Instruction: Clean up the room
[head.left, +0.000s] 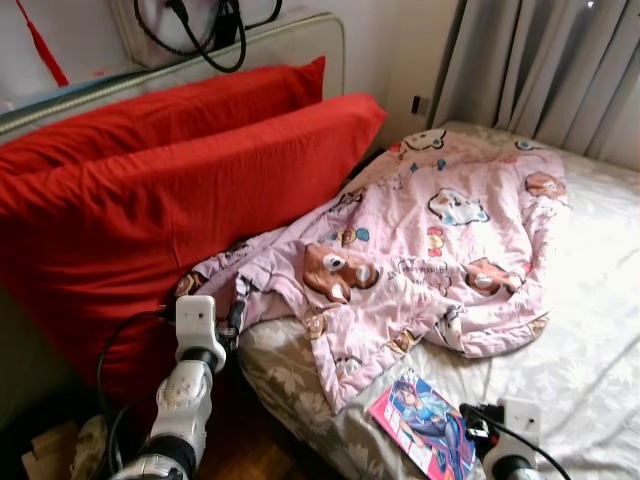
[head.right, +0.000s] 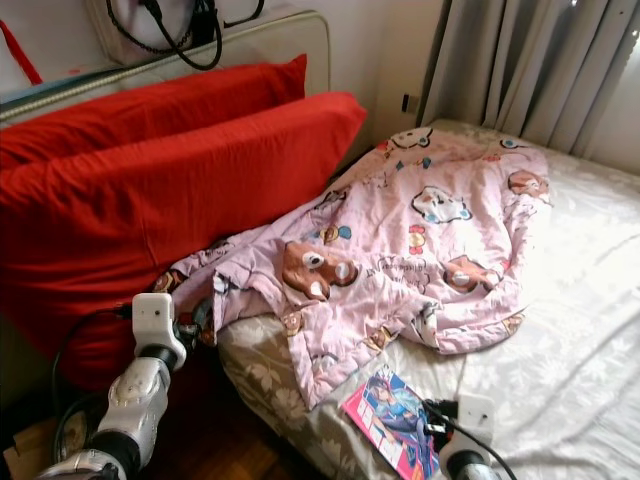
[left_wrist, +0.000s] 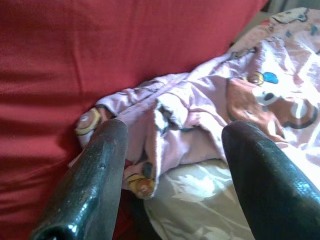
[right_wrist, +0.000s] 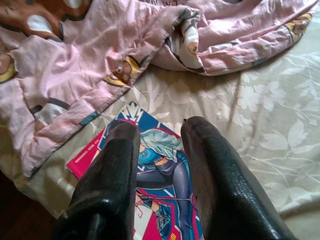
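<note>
Our left gripper (left_wrist: 172, 175) has its two black fingers (left_wrist: 90, 185) spread wide apart, holding nothing, and between them lies the crumpled corner of the pink blanket (head.left: 430, 250), the one printed with cartoon bears. That corner sits just against the lower red pillow (head.left: 180, 210), hanging off the near edge of the bed (head.left: 590, 350). Our left arm reaches up from below, close beside the pillow and the blanket's corner.

Our right gripper (right_wrist: 160, 150) has its fingers (right_wrist: 215, 180) set a narrow gap apart, not closed on anything, held right over the comic book (head.left: 425, 420). We cannot tell from the pictures whether the fingertips touch its cover. The comic book lies flat on the floral sheet, just beside the blanket's lower hem, near the bed's edge.

The blanket itself is spread in a loose heap across the bed, running from the pillows toward the grey curtains (head.left: 540, 70) behind it. A second red pillow (head.left: 170, 105) stands behind the first, both leaning against the headboard (head.left: 300, 35), well above the blanket's corner. Black cables (head.left: 205, 30) hang on the wall over the headboard.
</note>
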